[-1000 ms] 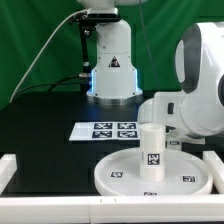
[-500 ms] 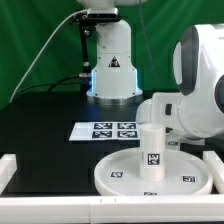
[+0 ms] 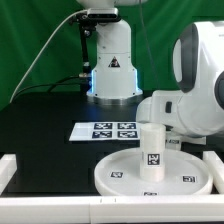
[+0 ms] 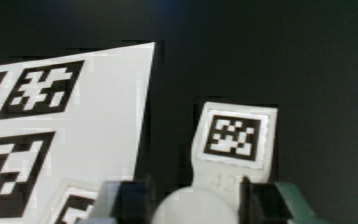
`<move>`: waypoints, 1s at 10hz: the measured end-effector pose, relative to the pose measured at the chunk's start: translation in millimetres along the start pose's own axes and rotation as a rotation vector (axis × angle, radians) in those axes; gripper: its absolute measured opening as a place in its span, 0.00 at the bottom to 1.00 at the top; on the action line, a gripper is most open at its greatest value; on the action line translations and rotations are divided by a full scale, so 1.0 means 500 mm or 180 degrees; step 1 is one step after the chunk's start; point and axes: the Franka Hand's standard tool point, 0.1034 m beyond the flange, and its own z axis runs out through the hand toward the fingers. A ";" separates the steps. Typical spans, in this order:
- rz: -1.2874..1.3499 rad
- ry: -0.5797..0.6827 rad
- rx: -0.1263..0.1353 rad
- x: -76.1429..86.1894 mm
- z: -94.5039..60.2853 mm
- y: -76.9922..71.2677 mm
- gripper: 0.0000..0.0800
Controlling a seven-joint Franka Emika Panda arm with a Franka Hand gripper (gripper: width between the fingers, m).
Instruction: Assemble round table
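The large rimmed round disc (image 3: 120, 172) lies flat at the front of the black table. The short thick post (image 3: 151, 150) stands upright on its middle, one tag facing the camera. My gripper (image 3: 152, 128) comes in from the exterior view's right and sits low behind the post. In the wrist view a tagged white arm (image 4: 234, 140) fills the space between my two fingers, and the gripper (image 4: 194, 205) is shut on it. The four-armed cross piece is in my gripper, partly in view.
The marker board (image 3: 103, 130) lies flat behind the disc and also shows in the wrist view (image 4: 51, 120). The robot base (image 3: 112, 60) stands at the back. A white rail (image 3: 60, 210) runs along the front edge, with a white block (image 3: 8, 165) at the left.
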 end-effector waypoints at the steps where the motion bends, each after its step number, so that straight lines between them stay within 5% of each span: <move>1: -0.0032 0.0073 0.0055 -0.024 -0.024 0.012 0.28; 3: -0.0065 0.0159 0.0189 -0.078 -0.057 0.057 0.28; 5: -0.0256 0.0618 0.0318 -0.088 -0.096 0.114 0.28; 7: -0.0418 0.1092 0.0494 -0.098 -0.130 0.212 0.28; 8: -0.0362 0.1318 0.0554 -0.091 -0.151 0.233 0.28; 10: -0.0331 0.1781 0.0584 -0.076 -0.169 0.216 0.28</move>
